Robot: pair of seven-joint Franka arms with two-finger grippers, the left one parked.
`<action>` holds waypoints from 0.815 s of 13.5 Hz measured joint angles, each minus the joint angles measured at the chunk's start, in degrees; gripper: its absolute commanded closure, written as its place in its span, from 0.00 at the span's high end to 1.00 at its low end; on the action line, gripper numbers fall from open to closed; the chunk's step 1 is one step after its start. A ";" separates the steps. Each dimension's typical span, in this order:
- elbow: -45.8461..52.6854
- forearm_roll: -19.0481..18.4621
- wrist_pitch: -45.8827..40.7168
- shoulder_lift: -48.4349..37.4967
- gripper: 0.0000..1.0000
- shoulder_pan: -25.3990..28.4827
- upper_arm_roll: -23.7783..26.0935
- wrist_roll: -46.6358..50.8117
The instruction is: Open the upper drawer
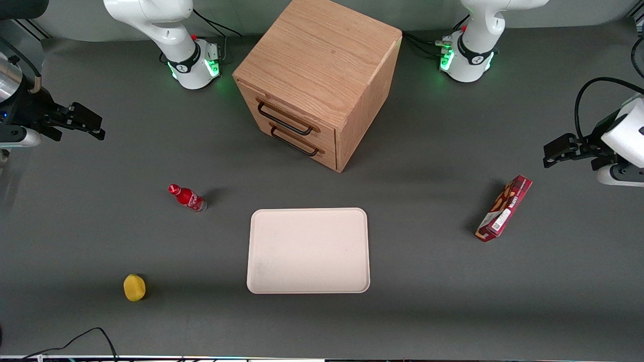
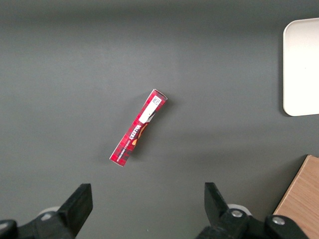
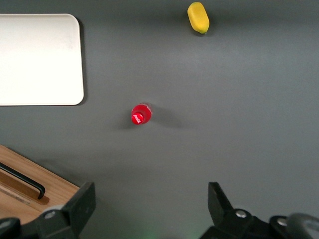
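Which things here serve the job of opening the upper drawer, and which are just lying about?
Belongs to the job:
upper drawer, shut
its black handle
gripper, fingers open, high at the working arm's end

Lying about:
lower drawer
red bottle
tray
yellow object
red box

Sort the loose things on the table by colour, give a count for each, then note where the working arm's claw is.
Red: 2, the bottle and the snack box
Yellow: 1, the rounded yellow object
Cream: 1, the tray
Light oak: 1, the cabinet
Total: 5
The claw hangs open, above the working arm's end of the table.
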 measured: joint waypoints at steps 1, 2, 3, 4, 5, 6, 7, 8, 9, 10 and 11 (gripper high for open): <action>0.03 0.00 0.00 0.00 1.00 0.00 0.00 0.00; 0.09 0.00 0.00 0.00 1.00 0.00 -0.02 0.00; 0.19 0.00 0.00 0.00 1.00 0.00 -0.04 0.00; 0.31 0.00 0.00 0.00 1.00 0.00 -0.06 0.00; 0.43 0.00 -0.01 0.00 1.00 0.00 -0.08 0.00; 0.53 0.00 -0.02 0.01 1.00 0.00 -0.09 0.00; 0.57 0.00 -0.04 0.01 1.00 -0.01 -0.11 0.00; 0.62 0.00 -0.17 0.01 1.00 -0.04 -0.14 0.00; 0.75 0.00 -0.60 0.00 1.00 -0.06 -0.16 0.00; 1.06 0.00 -1.49 -0.01 1.00 -0.03 -0.12 -0.01; 1.55 0.00 -2.78 -0.02 1.00 0.03 -0.01 -0.03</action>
